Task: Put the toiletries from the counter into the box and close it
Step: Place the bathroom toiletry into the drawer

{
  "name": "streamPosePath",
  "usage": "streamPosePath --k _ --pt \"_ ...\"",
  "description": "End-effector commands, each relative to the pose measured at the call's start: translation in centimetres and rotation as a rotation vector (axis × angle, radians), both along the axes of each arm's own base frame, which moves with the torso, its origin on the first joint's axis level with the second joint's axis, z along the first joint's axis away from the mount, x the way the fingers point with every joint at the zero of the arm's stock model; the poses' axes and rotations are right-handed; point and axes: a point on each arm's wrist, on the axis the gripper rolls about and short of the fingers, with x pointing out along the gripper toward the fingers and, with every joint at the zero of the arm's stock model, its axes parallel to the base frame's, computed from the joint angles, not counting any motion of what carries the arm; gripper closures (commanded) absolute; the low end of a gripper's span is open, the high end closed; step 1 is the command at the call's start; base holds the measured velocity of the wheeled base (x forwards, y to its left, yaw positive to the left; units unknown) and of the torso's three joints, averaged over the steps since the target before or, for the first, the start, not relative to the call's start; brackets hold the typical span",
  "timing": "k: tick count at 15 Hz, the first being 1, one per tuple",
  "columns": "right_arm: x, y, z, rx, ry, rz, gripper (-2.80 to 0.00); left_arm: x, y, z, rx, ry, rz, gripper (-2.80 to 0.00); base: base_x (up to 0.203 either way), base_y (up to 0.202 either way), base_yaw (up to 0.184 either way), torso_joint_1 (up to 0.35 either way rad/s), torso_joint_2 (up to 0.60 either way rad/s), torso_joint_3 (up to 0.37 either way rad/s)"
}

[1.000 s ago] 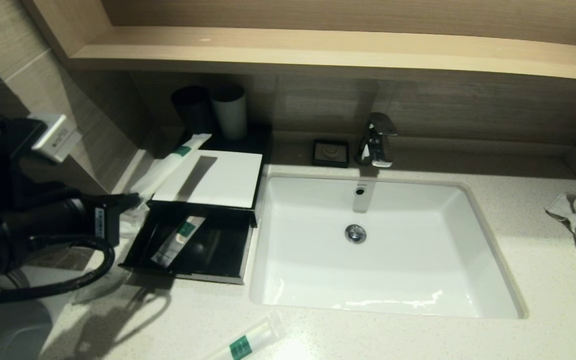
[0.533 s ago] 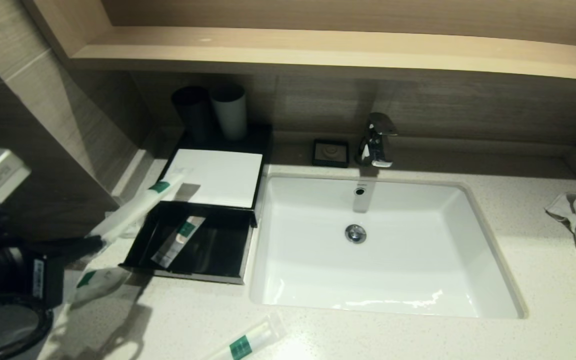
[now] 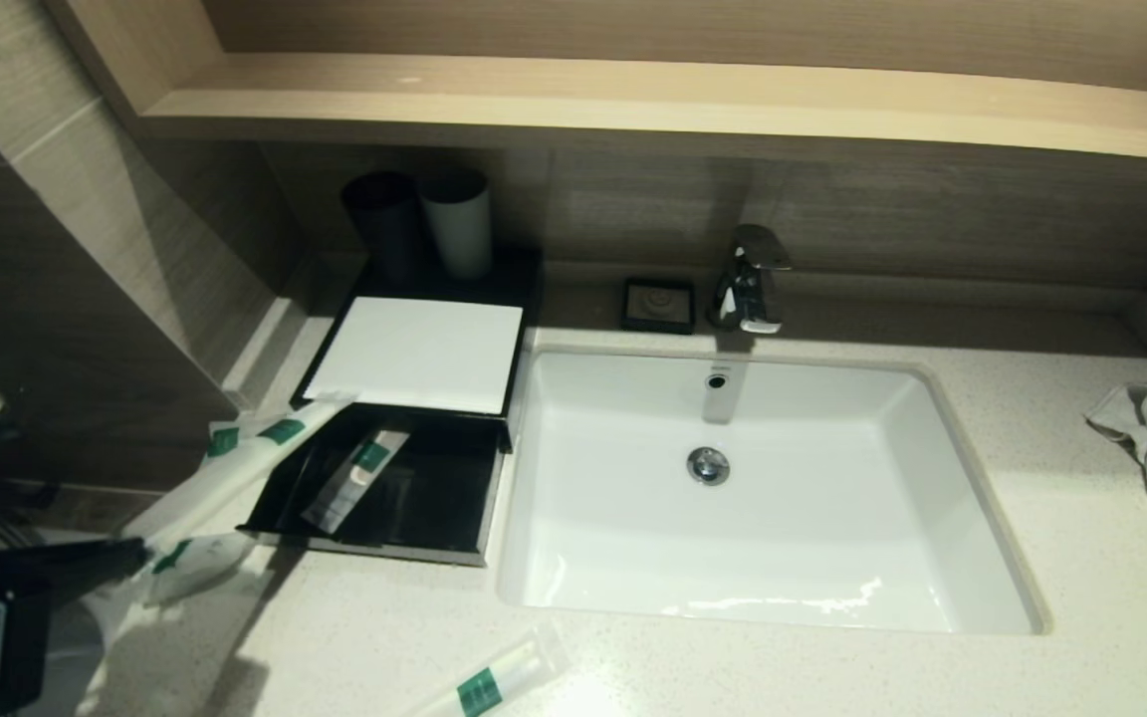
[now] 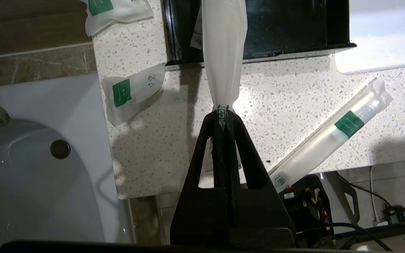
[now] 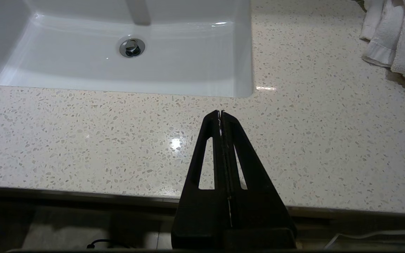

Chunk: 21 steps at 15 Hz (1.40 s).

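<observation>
With jaws pinched flat on one end of a long slim tube, left gripper positioned off the front-left corner of the box, out past the counter edge. Tube slanted up from the gripper toward the box, far tip reaching the rear-left corner of the open drawer, over its left wall; whether it touches the wall cannot be told. Remainder of tube outside the drawer.

Contents of drawer: one flat packet with a green label, lying diagonally on the dark floor.

Still on the counter, relative to the box:
- short sachet just off the drawer's front-left corner, beside the gripper;
- second short sachet to the left of the drawer, near the wall;
- second long tube well in front of the box, near the counter's front edge, partly overhanging it.

Right gripper parked, jaws pressed together and empty, over the counter edge in front of the basin, far from the box.

Step in hand, as judged: transfer of the held tube into the drawer. Next move calls for shifting the held end toward the basin side and lowering until the full length lies inside the walls, then release. Afterwards: remaining three packets, then drawer pushed in.
</observation>
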Motion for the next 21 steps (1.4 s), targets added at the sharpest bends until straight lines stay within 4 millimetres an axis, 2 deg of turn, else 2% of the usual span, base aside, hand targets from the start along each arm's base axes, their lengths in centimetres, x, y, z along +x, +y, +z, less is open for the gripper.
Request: streamPosePath --k 1,6,11,21 --pt "0.0 0.0 0.0 0.000 0.000 0.000 0.00 -0.3 0.1 -0.3 0.011 0.026 0.002 0.00 0.000 0.000 0.000 0.000 0.00 0.000" --pt "0.0 0.0 0.0 0.000 0.000 0.000 0.00 0.6 -0.2 -1.1 0.026 0.078 0.000 0.00 0.000 0.000 0.000 0.000 0.00 0.000" --pt "0.0 0.0 0.0 0.000 0.000 0.000 0.00 2.4 -0.8 -1.9 0.020 0.147 0.022 0.00 0.000 0.000 0.000 0.000 0.00 0.000" --pt "0.0 0.0 0.0 0.000 0.000 0.000 0.00 5.3 -1.8 -2.4 -0.028 0.149 0.051 0.00 0.000 0.000 0.000 0.000 0.00 0.000"
